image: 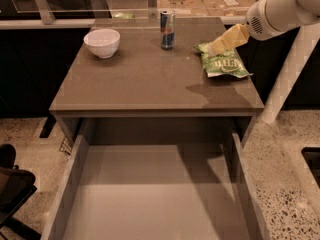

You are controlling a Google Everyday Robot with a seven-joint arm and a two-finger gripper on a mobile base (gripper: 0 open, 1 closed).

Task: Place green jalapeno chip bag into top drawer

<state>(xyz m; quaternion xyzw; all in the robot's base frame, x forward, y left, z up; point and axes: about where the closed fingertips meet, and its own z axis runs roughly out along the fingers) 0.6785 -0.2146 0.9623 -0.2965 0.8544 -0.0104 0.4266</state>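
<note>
The green jalapeno chip bag [223, 62] lies flat on the right rear part of the grey-brown table top [140, 81]. My gripper [212, 48], tan and reaching in from the upper right on a white arm [280, 9], has its tip at the bag's far left corner, well above it. The top drawer [67, 189] is pulled out wide open below the table's front edge, and nothing lies on its smooth bottom.
A white bowl [102, 42] stands at the table's back left. A blue-silver drink can [167, 29] stands at the back centre, left of the bag. A white post [290, 69] rises right of the table. A dark chair [12, 184] is at lower left.
</note>
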